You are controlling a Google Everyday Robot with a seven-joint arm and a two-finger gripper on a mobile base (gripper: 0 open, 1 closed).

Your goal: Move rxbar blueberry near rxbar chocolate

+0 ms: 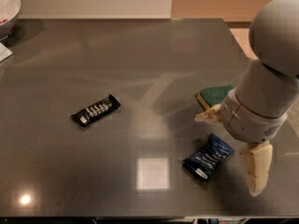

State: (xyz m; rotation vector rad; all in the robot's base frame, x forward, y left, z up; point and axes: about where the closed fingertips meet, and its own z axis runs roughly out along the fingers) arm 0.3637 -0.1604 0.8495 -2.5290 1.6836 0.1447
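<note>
At the far left, on the back corner of the dark grey table (117, 55), the rim of a pale bowl (5, 6) juts into view. Just in front of it, at the left edge, lies the corner of a flat white thing (3, 52), too cut off to tell what it is. Further right, left of the table's middle, the rxbar chocolate (96, 110) lies flat in its black wrapper, white lettering up, slanted so its right end points toward the back. A bright square reflection (152, 174) sits on the glossy top nearer the front. Well apart from the black bar, toward the right front, the rxbar blueberry (209, 157) lies flat in its shiny dark blue wrapper, also at a slant. Behind it, a green-and-yellow sponge (216, 96) rests on the table, its right part hidden by the arm (273, 69). This grey arm comes in from the upper right, and the tool (226, 156) hangs low over the table's right front with its two cream fingers (256, 169) spread wide. One reaches left just in front of the sponge and the other points toward the front edge just right of the blue bar, which lies in the gap between them, pinched by neither
</note>
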